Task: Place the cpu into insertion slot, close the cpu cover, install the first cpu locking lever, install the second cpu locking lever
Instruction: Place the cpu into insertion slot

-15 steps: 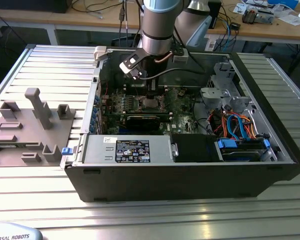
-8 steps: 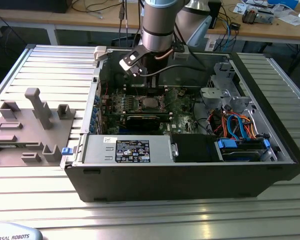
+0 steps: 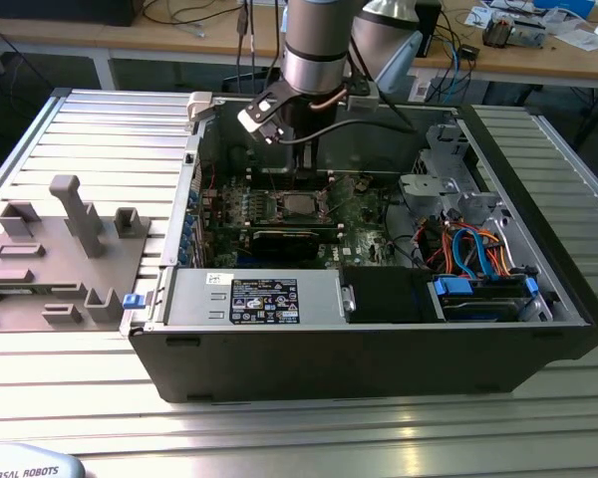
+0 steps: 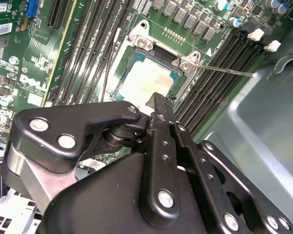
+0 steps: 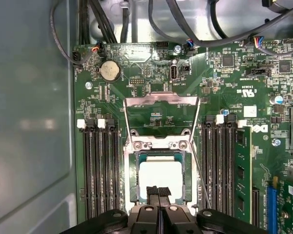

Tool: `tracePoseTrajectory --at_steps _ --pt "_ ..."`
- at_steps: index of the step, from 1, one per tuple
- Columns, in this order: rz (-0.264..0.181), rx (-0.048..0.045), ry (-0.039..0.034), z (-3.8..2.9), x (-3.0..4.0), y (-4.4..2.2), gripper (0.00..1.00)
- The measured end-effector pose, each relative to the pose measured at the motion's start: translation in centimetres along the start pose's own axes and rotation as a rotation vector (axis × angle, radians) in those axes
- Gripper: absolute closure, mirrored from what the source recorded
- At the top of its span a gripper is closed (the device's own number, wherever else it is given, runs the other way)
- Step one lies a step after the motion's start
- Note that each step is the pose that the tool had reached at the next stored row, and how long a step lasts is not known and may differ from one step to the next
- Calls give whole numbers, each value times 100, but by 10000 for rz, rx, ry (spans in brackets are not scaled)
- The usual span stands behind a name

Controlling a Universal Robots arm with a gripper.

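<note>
Ribbed aluminium table (image 3: pixel 80 398) carries a grey plastic fixture tray (image 3: pixel 70 239) and, just beside it, an open black computer case (image 3: pixel 379 349). A silver robot arm (image 3: pixel 319 50) reaches down into the case over the green motherboard (image 5: pixel 224 97). In both wrist views the black gripper (image 5: pixel 158 193) (image 4: pixel 158 105) has its 2 fingers pressed together with nothing between them, the tips at the near edge of the flat square silver-grey cpu (image 5: pixel 160 174) (image 4: pixel 144 83). That cpu lies seated in its socket. The thin silvery cpu cover frame (image 5: pixel 161 100) is swung open, off the socket. A thin wire lever (image 5: pixel 199 170) runs alongside the socket.
</note>
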State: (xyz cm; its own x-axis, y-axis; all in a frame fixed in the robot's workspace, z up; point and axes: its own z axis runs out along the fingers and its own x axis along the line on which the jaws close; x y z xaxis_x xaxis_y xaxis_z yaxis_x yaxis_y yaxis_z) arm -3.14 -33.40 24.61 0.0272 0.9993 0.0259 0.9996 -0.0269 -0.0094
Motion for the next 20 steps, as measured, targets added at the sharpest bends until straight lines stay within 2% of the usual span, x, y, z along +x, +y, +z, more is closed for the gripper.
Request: tracePoseTrajectory --at_steps 2,20 --pt "0 0 -1 -48 1 0 89" --pt "0 0 0 -261 7 -2 89"
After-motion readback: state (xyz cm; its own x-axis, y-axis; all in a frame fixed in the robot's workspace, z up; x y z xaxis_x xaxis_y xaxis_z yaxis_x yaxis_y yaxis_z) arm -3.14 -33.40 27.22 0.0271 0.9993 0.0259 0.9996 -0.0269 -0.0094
